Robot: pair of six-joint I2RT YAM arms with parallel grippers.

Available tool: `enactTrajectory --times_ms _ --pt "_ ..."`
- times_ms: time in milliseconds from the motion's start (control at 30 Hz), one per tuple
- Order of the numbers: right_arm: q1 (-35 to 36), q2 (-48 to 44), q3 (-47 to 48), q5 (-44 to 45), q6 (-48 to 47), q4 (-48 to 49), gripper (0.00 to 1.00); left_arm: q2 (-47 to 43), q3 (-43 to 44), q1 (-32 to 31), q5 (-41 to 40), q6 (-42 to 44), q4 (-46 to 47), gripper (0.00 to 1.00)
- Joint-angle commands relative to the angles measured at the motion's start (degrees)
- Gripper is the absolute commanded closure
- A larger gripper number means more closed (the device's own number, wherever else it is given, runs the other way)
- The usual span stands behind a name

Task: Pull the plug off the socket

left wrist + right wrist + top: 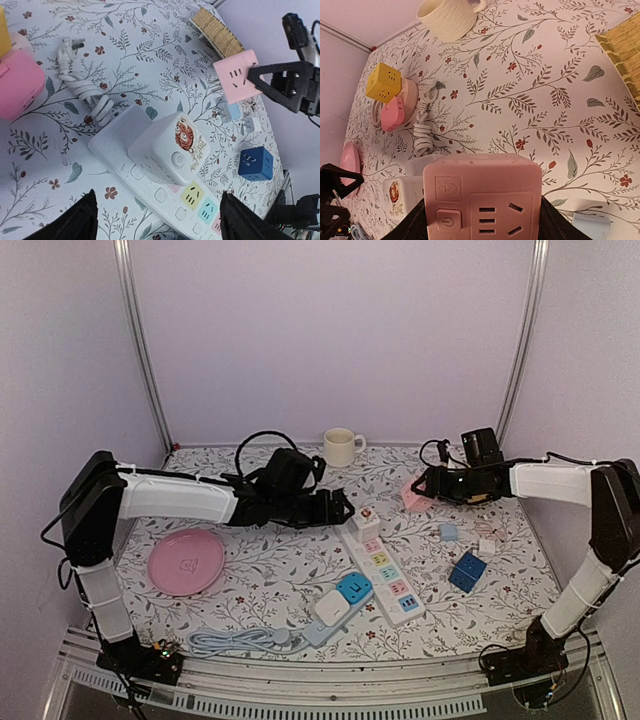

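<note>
A white cube plug (175, 150) with a tiger sticker sits plugged into the far end of a white power strip (117, 150); both also show in the top view, the plug (366, 521) on the strip (392, 580). My left gripper (157, 222) is open, its fingers (75, 222) spread wide just short of the plug, touching nothing. In the top view it (345, 506) is left of the plug. My right gripper (482, 215) is shut on a pink cube socket (482, 197), held above the table right of the strip (414, 494).
A cream mug (341, 447) stands at the back. A pink plate (186, 561) lies left. A blue cube (467, 571) and small adapters (449, 532) lie right. A blue-and-white adapter (345, 597) and coiled cable (235, 641) lie near the front. A white cord bundle (85, 87) lies behind the strip.
</note>
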Motion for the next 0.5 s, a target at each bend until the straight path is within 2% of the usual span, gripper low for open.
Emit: enactTrajectory --times_ms 0,233,333,467 --pt "-2.0 5.1 2.6 -6.2 1.3 5.8 0.74 -4.6 -4.6 -0.7 -1.7 -0.1 0.1 0.16" --pt "-5.1 12.4 4.4 -9.9 2.7 7.3 0.73 -8.8 -9.6 -1.6 -3.3 -1.6 0.8 0.16" --pt "-6.4 14.2 4.3 -11.2 3.1 7.6 0.63 -9.9 -10.8 -2.0 -3.9 -2.1 0.9 0.16" --pt "-8.0 14.7 3.1 -11.1 3.4 7.4 0.43 -10.8 -12.0 -2.3 -4.4 -2.5 1.1 0.16"
